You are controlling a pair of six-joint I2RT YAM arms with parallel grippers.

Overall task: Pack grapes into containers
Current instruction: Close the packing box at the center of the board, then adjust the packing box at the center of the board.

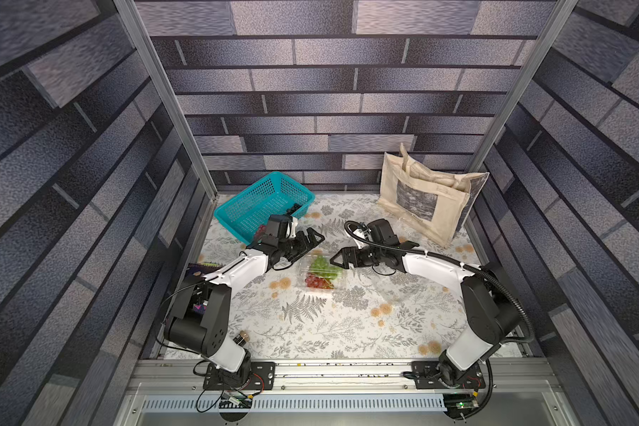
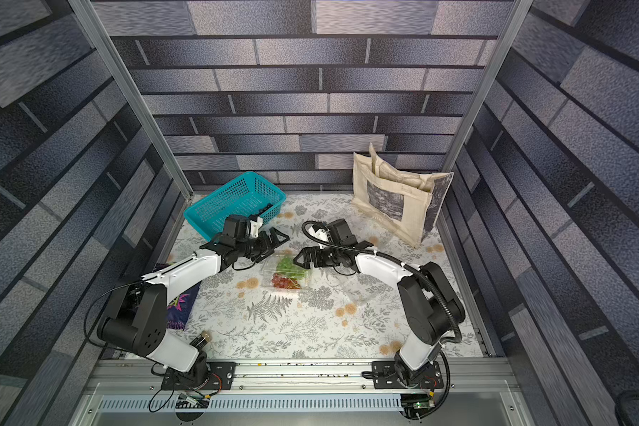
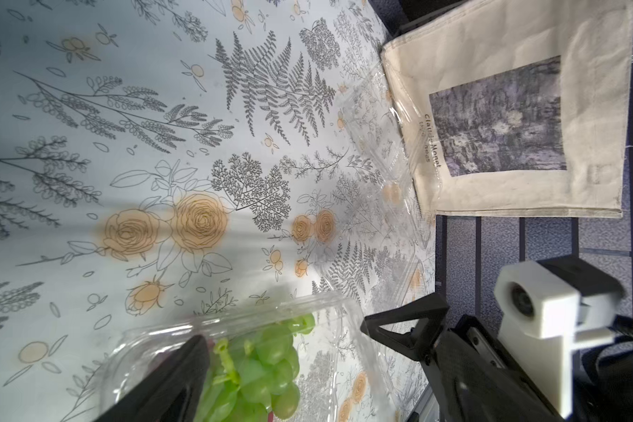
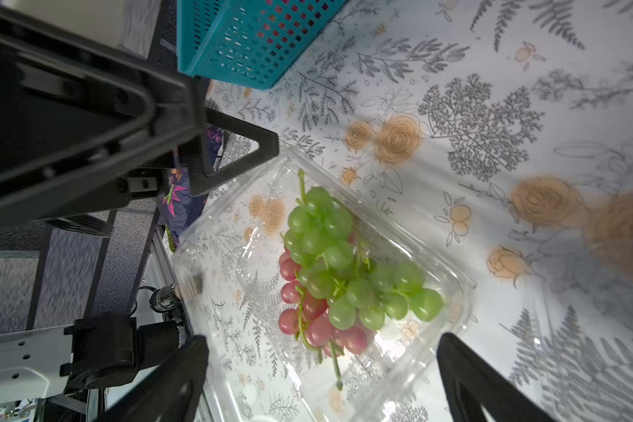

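The surface (image 1: 310, 332) wears a cloth printed with grey ferns and orange flowers. At its near left edge lies a dark purple packet (image 2: 179, 306), partly under the left arm.

In the middle sits an open clear box (image 4: 260, 299). It holds a green bunch of grapes (image 4: 340, 255) lying on top of a red bunch (image 4: 307, 329).

The left claw (image 1: 308, 243) hangs at the box's far left corner, spread wide and empty. The right claw (image 4: 322, 338) faces it from the right, also spread wide and gripping nothing, with one finger on either side of the box in its wrist view. I cannot tell whether either claw touches the plastic.

Further right lies an empty clear box (image 3: 395, 270), its outline faint. Another empty one (image 3: 377, 139) lies against the foot of the tote bag (image 1: 421, 199), which stands in the far right corner.

At the far left, a teal basket (image 1: 237, 206) holds a second red bunch (image 1: 261, 230) and a black bunch (image 1: 294, 210).
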